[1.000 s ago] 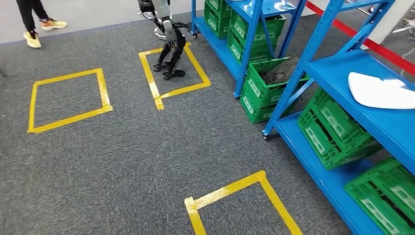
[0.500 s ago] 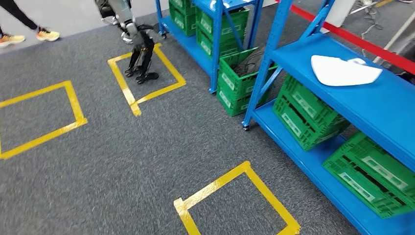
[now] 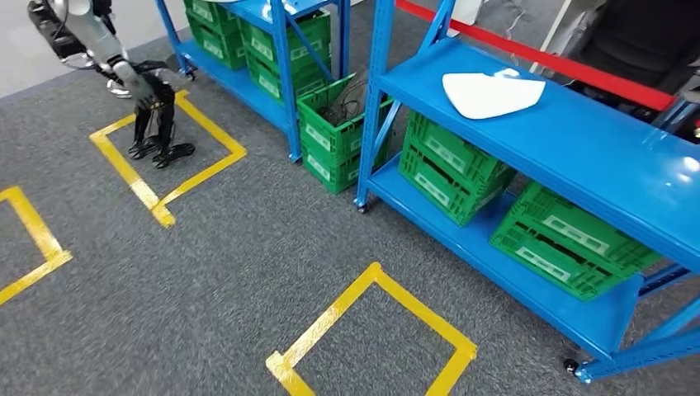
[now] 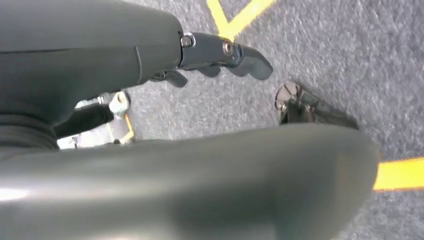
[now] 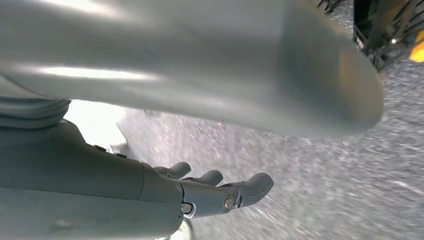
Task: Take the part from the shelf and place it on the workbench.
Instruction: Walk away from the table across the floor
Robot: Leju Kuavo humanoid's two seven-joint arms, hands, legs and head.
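The part (image 3: pixel 491 93), a flat white curved piece, lies on the top level of the near blue shelf (image 3: pixel 578 153), to the right in the head view. My left hand (image 4: pixel 225 54) hangs over grey carpet with its fingers stretched out and nothing in them. My right hand (image 5: pixel 220 192) also hangs above the carpet, fingers loosely extended and holding nothing. Both hands are far from the part.
Green crates (image 3: pixel 450 169) fill the shelf's lower level, and more stand on a second blue shelf (image 3: pixel 272 49) behind. Another robot (image 3: pixel 124 78) stands in a yellow tape square at far left. A yellow tape square (image 3: pixel 371 330) marks the carpet ahead. A red bar (image 3: pixel 536 59) runs behind the shelf.
The whole head view has swung: the shelves and the white part have slid leftward toward the picture's middle, and the other robot has shifted to the far left. The things themselves have not moved.
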